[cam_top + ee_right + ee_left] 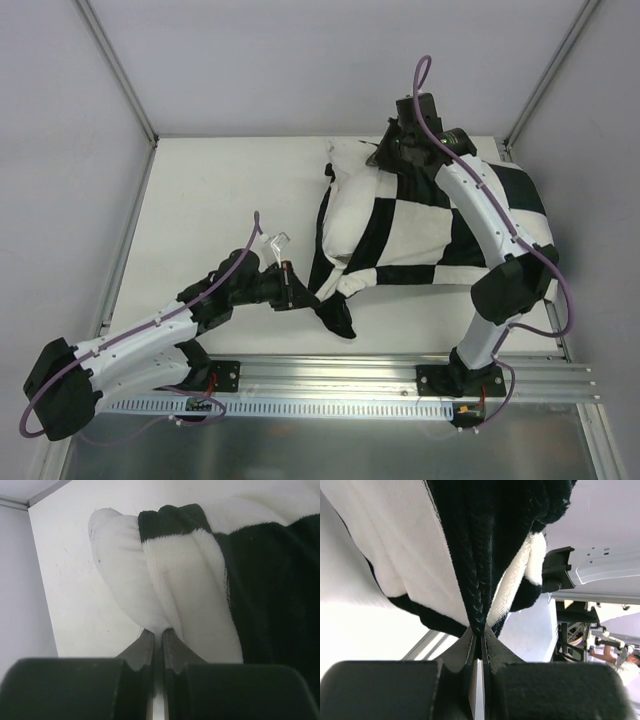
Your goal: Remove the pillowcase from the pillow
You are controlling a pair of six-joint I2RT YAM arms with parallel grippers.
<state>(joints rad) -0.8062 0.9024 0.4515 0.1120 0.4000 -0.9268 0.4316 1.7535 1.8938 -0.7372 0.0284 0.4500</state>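
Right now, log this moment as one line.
left gripper: shut on pillowcase near corner | right gripper: shut on pillow far corner | state: pillowcase covers most of pillow

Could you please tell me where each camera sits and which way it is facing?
Top: above and behind the bases, looking down at the table; both arms show.
Left wrist: on the left arm, looking along the left gripper, shut on the pillowcase; its fingers show.
Right wrist: on the right arm, looking along the right gripper, shut on what seems the pillow corner; its fingers show.
Shared: all three views see the pillowcase.
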